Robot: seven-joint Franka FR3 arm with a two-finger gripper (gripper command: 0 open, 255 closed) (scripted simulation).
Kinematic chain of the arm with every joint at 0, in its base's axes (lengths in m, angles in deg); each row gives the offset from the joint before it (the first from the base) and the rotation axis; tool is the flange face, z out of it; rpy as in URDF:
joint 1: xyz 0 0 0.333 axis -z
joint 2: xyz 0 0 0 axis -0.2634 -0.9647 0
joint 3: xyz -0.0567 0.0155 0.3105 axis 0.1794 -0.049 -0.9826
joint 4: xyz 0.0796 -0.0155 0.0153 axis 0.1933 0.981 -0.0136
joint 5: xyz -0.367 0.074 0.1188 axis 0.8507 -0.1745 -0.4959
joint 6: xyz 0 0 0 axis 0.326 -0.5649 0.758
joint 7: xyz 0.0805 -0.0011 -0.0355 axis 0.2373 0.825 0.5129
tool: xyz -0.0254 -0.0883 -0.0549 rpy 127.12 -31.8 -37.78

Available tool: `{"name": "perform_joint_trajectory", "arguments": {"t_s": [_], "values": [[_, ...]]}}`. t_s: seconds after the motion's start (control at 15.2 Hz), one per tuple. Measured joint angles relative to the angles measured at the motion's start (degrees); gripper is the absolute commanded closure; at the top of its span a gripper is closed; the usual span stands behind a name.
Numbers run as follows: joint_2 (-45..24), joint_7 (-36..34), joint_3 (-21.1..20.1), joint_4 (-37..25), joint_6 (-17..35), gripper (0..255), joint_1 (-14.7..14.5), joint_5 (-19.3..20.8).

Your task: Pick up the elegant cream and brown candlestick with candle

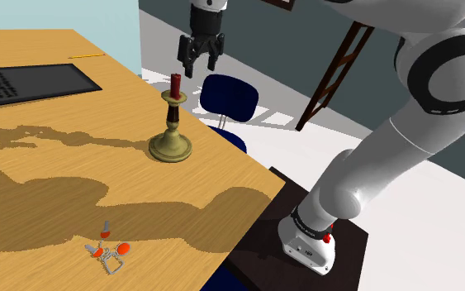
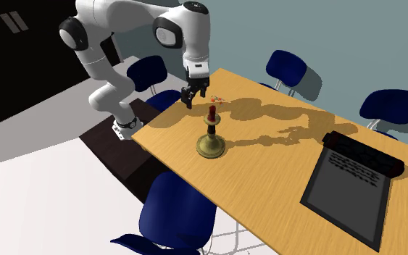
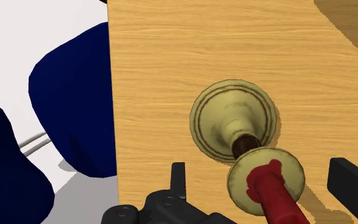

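Candlestick point(image 1: 171, 136) w/ its dark-red candle point(image 1: 175, 82) stands upright on the wooden table point(image 1: 57, 190), near the edge that faces the stand.

Taking it big to small for you:

- The table top is light wood grain, w/ broad shadows of the arm lying across it.
- The white arm point(image 1: 404, 124) rises from the dark stand point(image 1: 259, 240) at the shoulder view's lower right & bends over that table edge.
- Blue chairs: you'll see one chair point(image 1: 230, 97) just past the table edge behind the candlestick in the shoulder view. A nearer chair point(image 2: 180, 210) is in the second exterior view's foreground, & a far chair point(image 2: 285, 69) is across the table.
- A black flat slab point(image 2: 351, 185) lies on the table, well apart from the candlestick.
- Candlestick itself is dull yellow-cream w/ a wide round base, a dark brown band on the stem & a round drip pan under the candle.
- The black gripper point(image 1: 201, 68) points down & hangs above the candle top, a little to one side, not touching it. Its fingers point(image 3: 179, 181) stand apart. In the wrist view the candle & drip pan lie between them w/ a gap on each side, so nothing is held.
- The smallest thing is a cluster of orange-red bits point(image 1: 106, 250) w/ a grey ring, on the table well apart from the candlestick.
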Motion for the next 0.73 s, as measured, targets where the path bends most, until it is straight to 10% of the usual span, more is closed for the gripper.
{"name": "perform_joint_trajectory", "arguments": {"t_s": [0.33, 0.73], "values": [[-10.8, -4.4, -1.7, -11.9, -1.2, 0, -1.0, 0.7], [-11.6, -4.8, -1.7, -9.3, 2.2, 0, -1.1, 0.7]]}}
